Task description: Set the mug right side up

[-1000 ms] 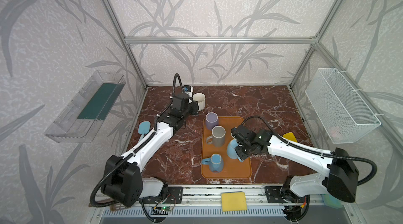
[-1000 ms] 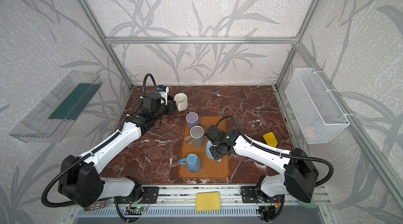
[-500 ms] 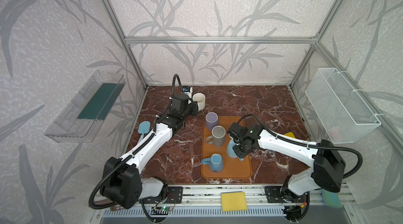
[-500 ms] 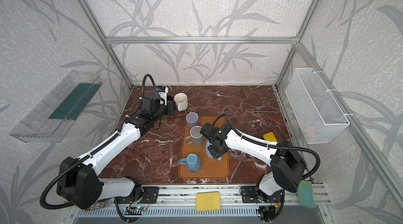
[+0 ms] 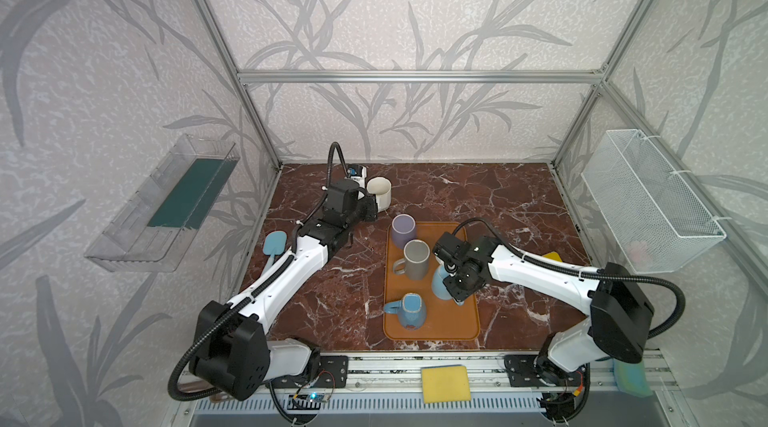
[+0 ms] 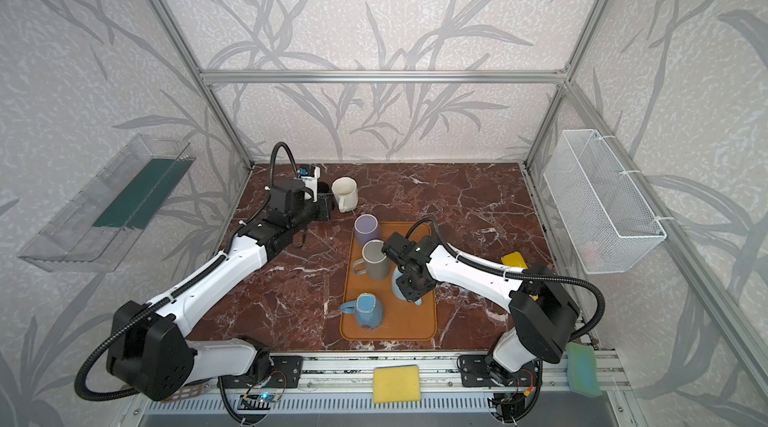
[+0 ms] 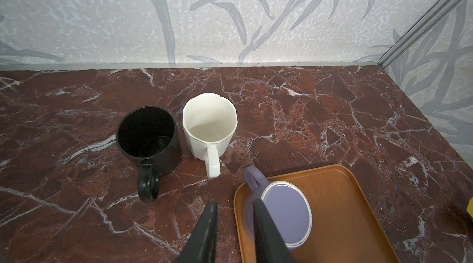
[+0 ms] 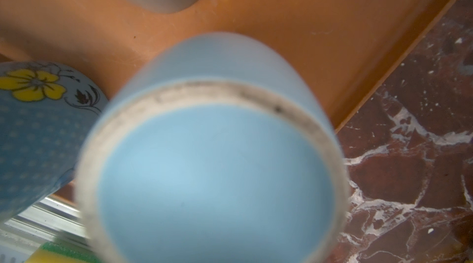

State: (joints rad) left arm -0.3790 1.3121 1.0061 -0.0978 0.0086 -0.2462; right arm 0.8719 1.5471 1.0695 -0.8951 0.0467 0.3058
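- Mug (image 5: 439,285), light blue: on the right half of the orange tray (image 5: 453,331), just beside the grey mug (image 5: 416,259) and near the dotted blue mug (image 5: 409,312).
- Seen base-up from the right wrist: pale foot ring and blue base turned to the lens, blurred and filling most of the frame. Whether tilted or flat on the tray: cannot tell.
- Right jaws: set against the mug's right flank in both top views, at the end of the right arm (image 5: 536,271). Covered by the wrist body from above and by the mug from the wrist camera.
- Right jaws part open; whether gripping or only touching: cannot tell.
- Left jaws: parted by a narrow gap, with nothing between them and nothing held.
- Left fingers (image 7: 206,226): dark, poised over the counter (image 7: 332,110) at the tray's far left corner, one of them overlapping the purple mug (image 7: 284,213) in the wrist view. Contact with it: none.
- Purple mug: base-up on the tray's far left corner, handle toward the white mug.
- White mug (image 7: 210,123) and black mug (image 7: 147,136): upright, mouths open, close side by side on the counter beyond the left jaws.
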